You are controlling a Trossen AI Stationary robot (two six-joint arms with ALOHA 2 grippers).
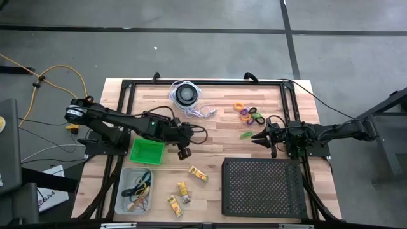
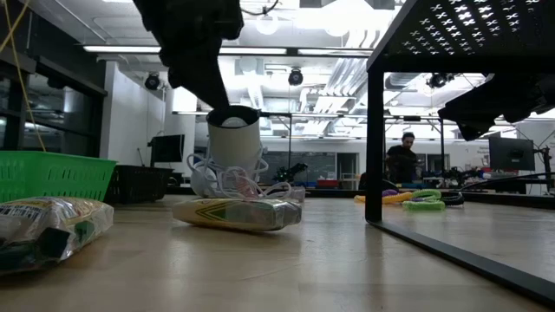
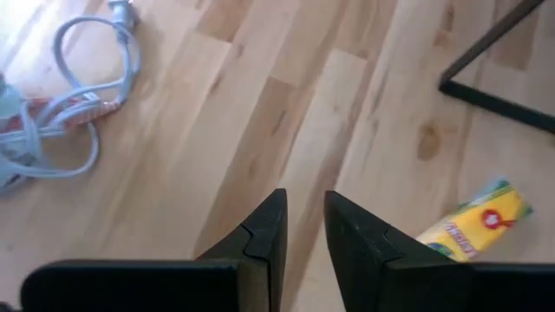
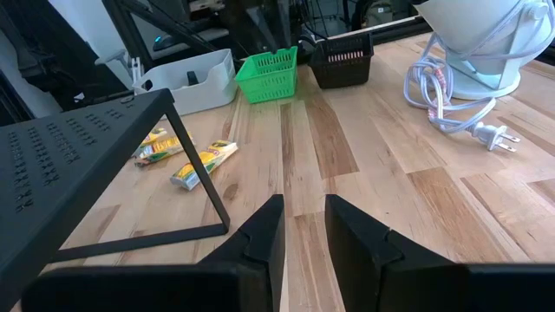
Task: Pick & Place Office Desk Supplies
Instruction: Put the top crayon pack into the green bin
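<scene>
Left gripper point(image 1: 185, 152) hangs over bare wood at the middle of the table point(image 1: 216, 137), just past the corner of the green basket point(image 1: 147, 151). Its two dark fingers point(image 3: 264, 238) stand a narrow gap apart, nothing between them — released, empty-handed. Just ahead of it lies one yellow packet point(image 3: 473, 225), flat on the boards and well clear of the tips.

Right gripper point(image 1: 259, 135) sits across the table on the far side, pointing inward, just beyond the back edge of the black perforated stand point(image 1: 262, 186). Same story there: fingers point(image 4: 260, 234) parted by a slim gap, gripping nothing, only planks showing through.

Now the supplies. Three yellow packets point(image 1: 198, 173) lie scattered on the wood between the white tray point(image 1: 124, 191) and the stand. Inside that white tray, a tangle of dark and yellow cables. Up near the right gripper, a little cluster of coloured rings point(image 1: 249, 114) — orange, purple, green — sits loose on the table. Behind it all, the round disc with its white cord point(image 1: 187, 95) rests at the back edge.
</scene>
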